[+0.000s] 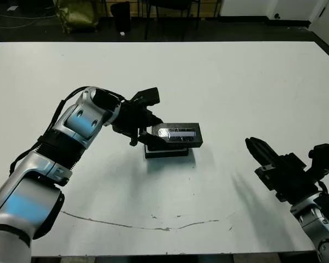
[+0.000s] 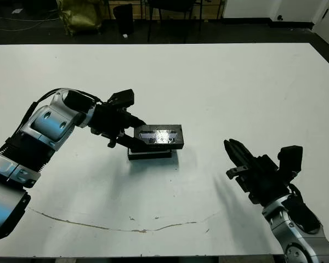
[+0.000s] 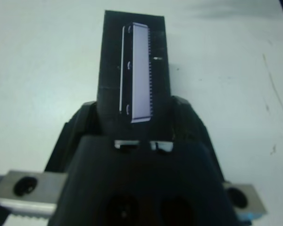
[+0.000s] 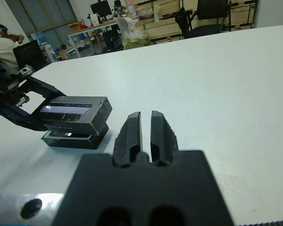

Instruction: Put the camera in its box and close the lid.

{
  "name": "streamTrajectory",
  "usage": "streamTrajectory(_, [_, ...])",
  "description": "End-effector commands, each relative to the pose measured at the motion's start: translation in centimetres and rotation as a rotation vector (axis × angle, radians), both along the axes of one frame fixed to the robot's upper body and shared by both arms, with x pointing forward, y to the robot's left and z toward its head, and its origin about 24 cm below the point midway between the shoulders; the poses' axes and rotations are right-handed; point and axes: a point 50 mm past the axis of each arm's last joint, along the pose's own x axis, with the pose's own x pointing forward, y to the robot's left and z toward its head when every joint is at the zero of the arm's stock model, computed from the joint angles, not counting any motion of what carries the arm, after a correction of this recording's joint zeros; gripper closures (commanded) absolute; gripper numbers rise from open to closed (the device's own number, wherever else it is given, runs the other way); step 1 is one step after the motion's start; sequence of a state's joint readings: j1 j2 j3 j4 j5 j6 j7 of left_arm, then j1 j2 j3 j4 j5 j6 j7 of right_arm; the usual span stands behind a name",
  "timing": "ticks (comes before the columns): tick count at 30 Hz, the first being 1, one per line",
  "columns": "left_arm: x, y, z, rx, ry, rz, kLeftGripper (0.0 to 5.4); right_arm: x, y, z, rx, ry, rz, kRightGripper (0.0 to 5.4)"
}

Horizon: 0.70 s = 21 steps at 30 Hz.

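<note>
Nearest the head camera, a thin brownish scratch [image 1: 142, 226] runs across the white table [image 1: 219, 82] close to its front edge. Just beyond it, on my right side, my right gripper [image 2: 257, 159] hangs low over bare table with the forearm coming in from the near right corner. Its two black fingers [image 4: 132, 129] lie almost together with only a narrow slit between them, and they hold nothing.

Further in, my left arm reaches from the near left, elbow bent, wrist turned toward the table's middle. My left gripper [image 1: 144, 126] is clamped on the near end of the lid [image 1: 178, 134], one finger on each side. The lid sits tilted over the box [image 1: 165, 151], offset and not seated, shiny strip upward. The box rests on the table, well apart from my right gripper.

The camera is not visible to me; I cannot tell where it lies.
</note>
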State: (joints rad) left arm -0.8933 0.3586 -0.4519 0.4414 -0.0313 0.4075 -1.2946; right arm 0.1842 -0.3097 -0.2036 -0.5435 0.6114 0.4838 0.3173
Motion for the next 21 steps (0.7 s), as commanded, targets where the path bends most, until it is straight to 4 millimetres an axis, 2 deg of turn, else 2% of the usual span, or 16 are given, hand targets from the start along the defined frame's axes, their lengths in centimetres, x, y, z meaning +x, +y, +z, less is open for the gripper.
streamTrajectory(1, [0.18, 0.27, -0.2, 0.034, 0.012, 0.008, 3.11, -0.15, -0.02, -0.46, -0.004, 0.028, -0.008, 5.4])
streamTrajectory(21, [0.06, 0.45, -1.12, 0.172, 0.14, 0.034, 3.11, -0.11, 0.27, -0.74, -0.004, 0.02, -0.002, 5.4])
